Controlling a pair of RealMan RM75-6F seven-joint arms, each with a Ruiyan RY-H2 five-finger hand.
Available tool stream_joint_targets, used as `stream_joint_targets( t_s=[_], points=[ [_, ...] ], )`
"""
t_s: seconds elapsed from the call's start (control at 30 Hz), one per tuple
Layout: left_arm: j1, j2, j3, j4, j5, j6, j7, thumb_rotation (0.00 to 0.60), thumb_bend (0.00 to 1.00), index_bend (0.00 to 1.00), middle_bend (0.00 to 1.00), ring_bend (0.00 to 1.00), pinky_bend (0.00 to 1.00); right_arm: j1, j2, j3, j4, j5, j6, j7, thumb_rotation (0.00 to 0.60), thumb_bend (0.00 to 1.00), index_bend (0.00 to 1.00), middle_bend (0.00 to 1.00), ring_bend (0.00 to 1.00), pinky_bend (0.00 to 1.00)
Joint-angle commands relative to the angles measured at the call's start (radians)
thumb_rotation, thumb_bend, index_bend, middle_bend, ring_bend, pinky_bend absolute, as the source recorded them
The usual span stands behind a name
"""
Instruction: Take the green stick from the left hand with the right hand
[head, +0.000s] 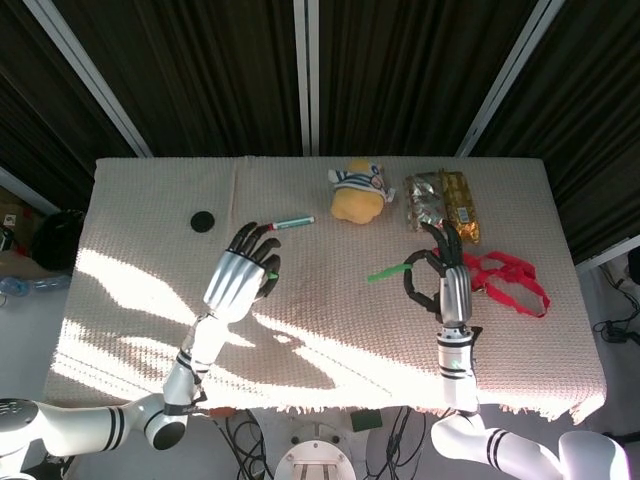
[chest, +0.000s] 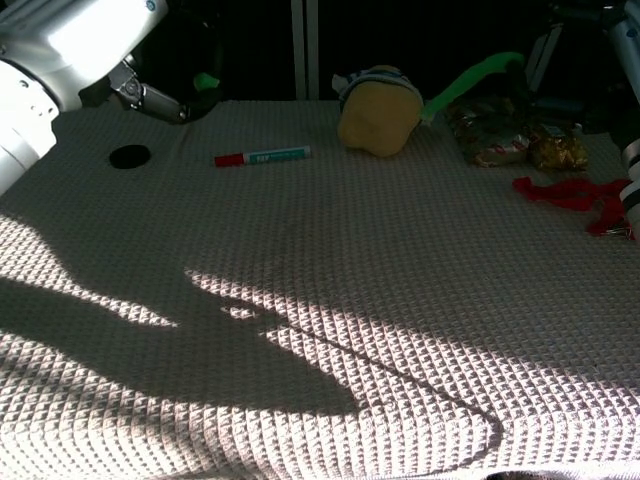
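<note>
Dark slatted panels back a cream waffle-weave tablecloth (head: 330, 330), half in hard sunlight. And the right hand (head: 441, 280) has the thin green stick (head: 386, 271), pinched at one end by its fingertips, the other fingers fanned, free end jutting left above the cloth! The left hand (head: 240, 279) hovers well apart, fingers loosely spread and gripping a small green piece. Best now, I'd say: keep that pinch firm and the stick level. The head view shows the grip; the chest view crops both hands, catching only parts of them and the stick (chest: 475, 80) near the yellow plush toy (chest: 379, 110).
</note>
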Motion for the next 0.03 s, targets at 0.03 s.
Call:
stream_joint_targets(
  t_s=[0.03],
  points=[
    [0.016,0.01,0.006,-0.004,0.004,0.006,-0.011,0.6,0.36,0.6,0.35,0.2,0.17,-0.017,0.018,-0.001,-0.019,0.008,0.007,0.012,0.6,0.48,0.58,0.13,0.0,0.0]
  ],
)
